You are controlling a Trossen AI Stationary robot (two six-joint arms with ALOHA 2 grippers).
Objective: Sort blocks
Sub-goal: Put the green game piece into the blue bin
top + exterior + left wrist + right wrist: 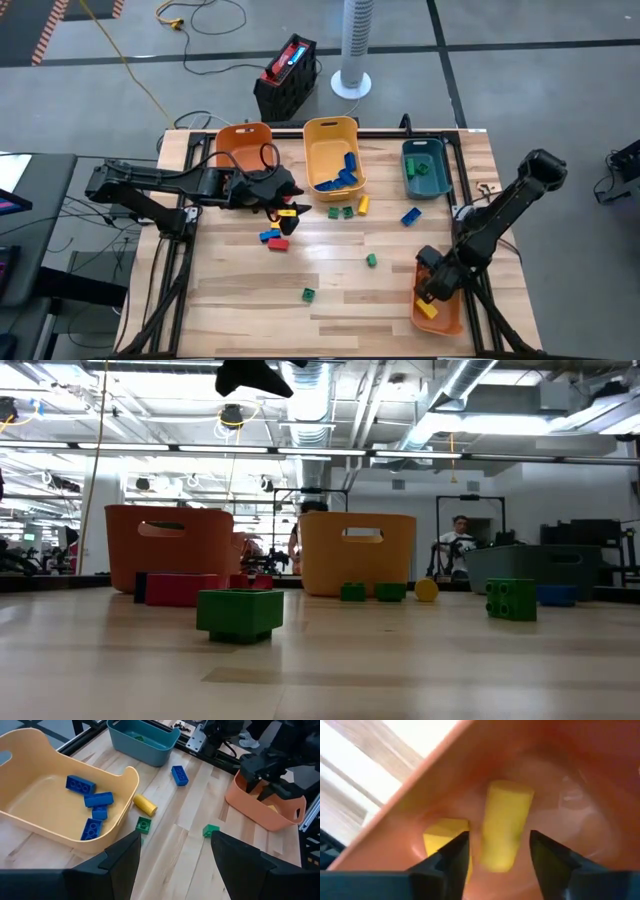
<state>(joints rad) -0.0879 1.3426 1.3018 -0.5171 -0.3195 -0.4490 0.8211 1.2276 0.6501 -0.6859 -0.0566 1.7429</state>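
The right gripper hangs inside the small orange plastic bin at the bench's near right corner, jaws spread, with a yellow cylindrical plastic brick lying loose between the fingertips and a second yellow brick beside it on the bin floor. So this reads as the drop step: yellow delivered, nothing pinched.

Over on the other side, the left gripper hovers above a little cluster of red, blue and yellow bricks near the big orange plastic bin, jaws spread too and empty.

The blue bricks sit in the yellow plastic bin (colour of bin and brick don't match here), greens in the teal plastic bin.

Plenty remains on the wooden bench: a yellow cylinder, a blue brick, several scattered green bricks.

Next, I'd say, the right arm must lift clear of the bin wall, then go for the nearest stray.
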